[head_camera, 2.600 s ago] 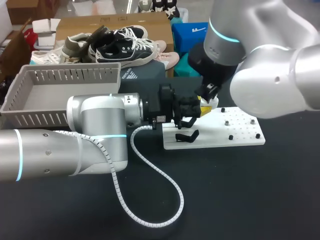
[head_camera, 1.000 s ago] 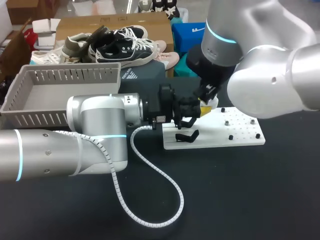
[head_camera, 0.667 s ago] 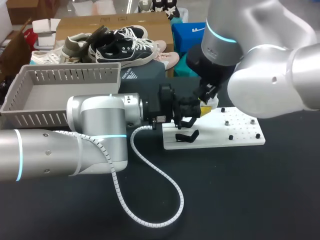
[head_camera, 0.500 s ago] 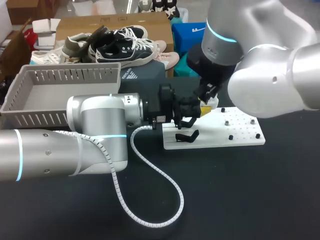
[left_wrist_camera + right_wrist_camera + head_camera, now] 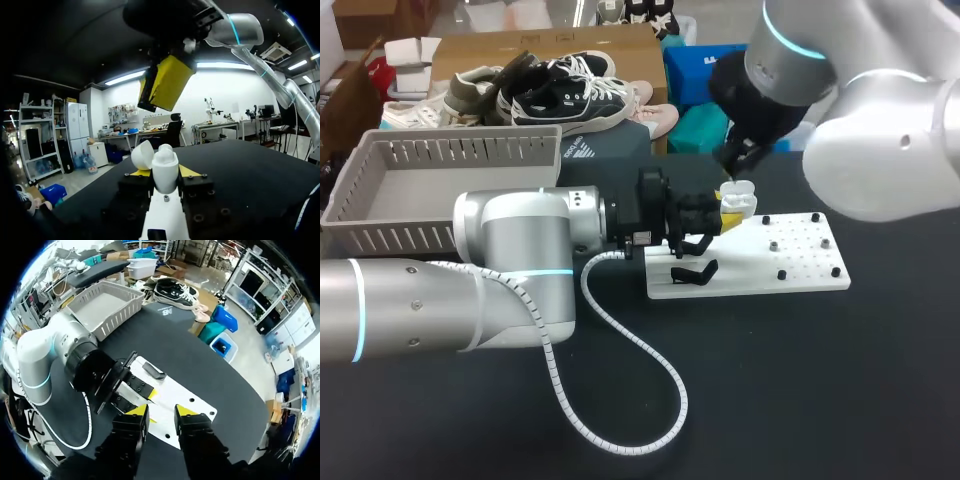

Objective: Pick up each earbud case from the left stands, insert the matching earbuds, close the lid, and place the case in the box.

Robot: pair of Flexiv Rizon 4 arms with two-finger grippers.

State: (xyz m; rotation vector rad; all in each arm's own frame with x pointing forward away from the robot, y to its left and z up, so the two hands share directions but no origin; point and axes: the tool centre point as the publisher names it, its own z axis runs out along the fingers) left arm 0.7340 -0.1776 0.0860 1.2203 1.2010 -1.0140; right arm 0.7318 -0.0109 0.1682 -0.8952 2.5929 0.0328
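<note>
While the left fingers (image 5: 141,173) grip the open earbud case (image 5: 736,198) at mid-frame, the right fingers (image 5: 137,410) hang just above it, narrowly parted and empty.

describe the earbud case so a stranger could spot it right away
Start at the white board on the black table. At its far edge, near the middle, the left gripper pinches a small white earbud case. It alone is rounded and white with its lid flipped open; its neighbours are black pegs.
</note>
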